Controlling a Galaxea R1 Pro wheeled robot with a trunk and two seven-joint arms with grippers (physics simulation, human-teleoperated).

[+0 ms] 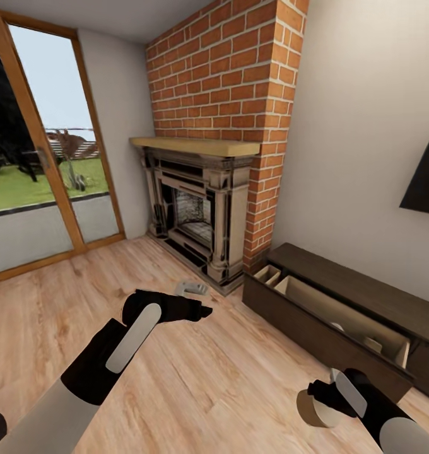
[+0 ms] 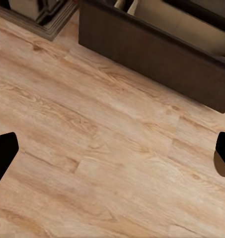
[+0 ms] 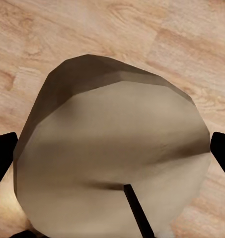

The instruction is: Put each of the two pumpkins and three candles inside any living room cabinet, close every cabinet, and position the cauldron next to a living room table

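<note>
**Candle in the right tool, cabinet drawer open**

A candle point(image 1: 317, 408), a stubby tan cylinder, sits pinched between the fingers of the right tool point(image 1: 325, 403) above the plank floor point(image 1: 195, 384), just in front of the long dark cabinet point(image 1: 366, 296). In the right wrist view the candle point(image 3: 114, 163) spans the gap between both black fingertips point(image 3: 3, 156). The cabinet's drawer point(image 1: 328, 315) stands pulled out, showing pale divided insides with small objects too blurred to name. The left tool point(image 1: 199, 311) hangs spread over bare floor near the brick fireplace point(image 1: 195, 208), holding nothing.
</note>
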